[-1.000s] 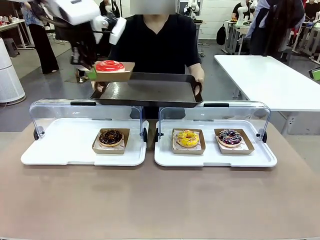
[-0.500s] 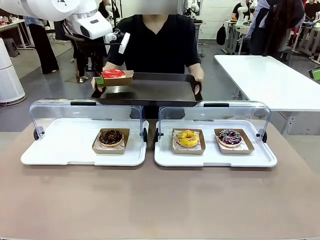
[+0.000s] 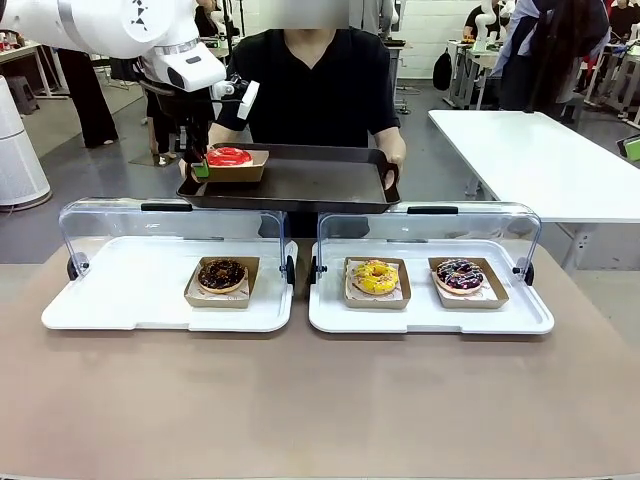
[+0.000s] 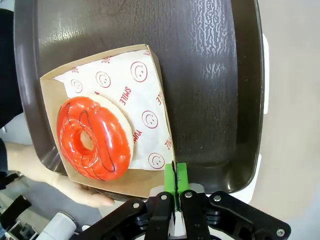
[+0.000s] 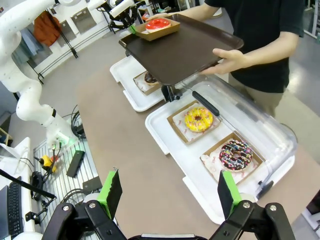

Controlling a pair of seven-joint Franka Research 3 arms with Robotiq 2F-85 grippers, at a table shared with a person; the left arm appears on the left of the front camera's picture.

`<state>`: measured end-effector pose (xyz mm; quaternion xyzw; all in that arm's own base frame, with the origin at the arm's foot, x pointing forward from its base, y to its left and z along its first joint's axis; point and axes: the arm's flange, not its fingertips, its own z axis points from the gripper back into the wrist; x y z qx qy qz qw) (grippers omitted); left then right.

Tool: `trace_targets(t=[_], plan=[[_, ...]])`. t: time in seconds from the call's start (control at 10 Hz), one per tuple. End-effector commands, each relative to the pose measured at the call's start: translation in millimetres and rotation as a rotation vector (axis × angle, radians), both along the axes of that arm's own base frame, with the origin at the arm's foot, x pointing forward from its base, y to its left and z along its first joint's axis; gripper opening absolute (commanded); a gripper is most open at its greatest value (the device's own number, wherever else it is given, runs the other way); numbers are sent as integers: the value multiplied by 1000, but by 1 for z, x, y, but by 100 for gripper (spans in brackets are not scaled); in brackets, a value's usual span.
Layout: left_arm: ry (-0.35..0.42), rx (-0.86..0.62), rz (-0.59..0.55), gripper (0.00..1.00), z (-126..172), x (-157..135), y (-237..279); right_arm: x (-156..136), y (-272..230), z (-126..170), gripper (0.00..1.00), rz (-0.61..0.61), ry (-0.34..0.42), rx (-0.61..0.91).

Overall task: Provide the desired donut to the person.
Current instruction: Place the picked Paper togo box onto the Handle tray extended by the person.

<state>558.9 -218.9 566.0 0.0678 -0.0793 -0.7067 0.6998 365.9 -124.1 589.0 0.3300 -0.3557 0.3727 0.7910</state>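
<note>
The person (image 3: pixel 310 90) in a black shirt stands across the table and holds a dark serving tray (image 3: pixel 310 185) in both hands. A red glazed donut (image 3: pixel 229 156) in its cardboard box lies at the tray's left end. My left gripper (image 3: pixel 200 168) is shut on the box's near edge. In the left wrist view the green pads of the left gripper (image 4: pixel 175 172) pinch the box's rim (image 4: pixel 168 131), with the red donut (image 4: pixel 94 138) on printed paper and the dark tray (image 4: pixel 215 75) beneath. My right gripper (image 5: pixel 170 192) hangs open, high over the table's near right side.
Two white display trays with raised clear lids stand on the table. The left display tray (image 3: pixel 130 300) holds a chocolate donut (image 3: pixel 222 273). The right display tray (image 3: pixel 430 315) holds a yellow donut (image 3: pixel 375 276) and a dark sprinkled donut (image 3: pixel 459 274). A white table (image 3: pixel 540 160) stands behind on the right.
My left gripper has come down and slightly right with the red donut's box, from above the serving tray's left corner onto its left end.
</note>
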Motion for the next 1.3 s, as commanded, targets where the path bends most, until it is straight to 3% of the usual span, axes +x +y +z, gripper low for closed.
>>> trace_targets(t=[0.0,0.1,0.2,0.3,0.4,0.7,0.8,0.9,1.2], plan=[[26,-24,-24,1,6,9,4,0,0,0,100,0,-4,15],[27,-29,-24,1,3,9,6,0,0,0,100,0,-4,15],[33,-38,-19,39,2,8,8,0,0,0,100,0,-4,15],[34,-34,-20,61,2,9,7,0,0,0,100,0,-4,15],[35,-32,-23,99,5,11,6,0,0,0,100,0,-4,15],[25,-29,-17,100,9,7,8,0,0,0,100,0,-4,15],[28,-27,-16,92,11,10,8,0,0,0,100,0,-4,15],[27,-29,-11,100,11,8,10,0,0,0,100,0,-4,15],[35,-27,-7,100,12,8,11,0,0,0,100,0,-4,15]])
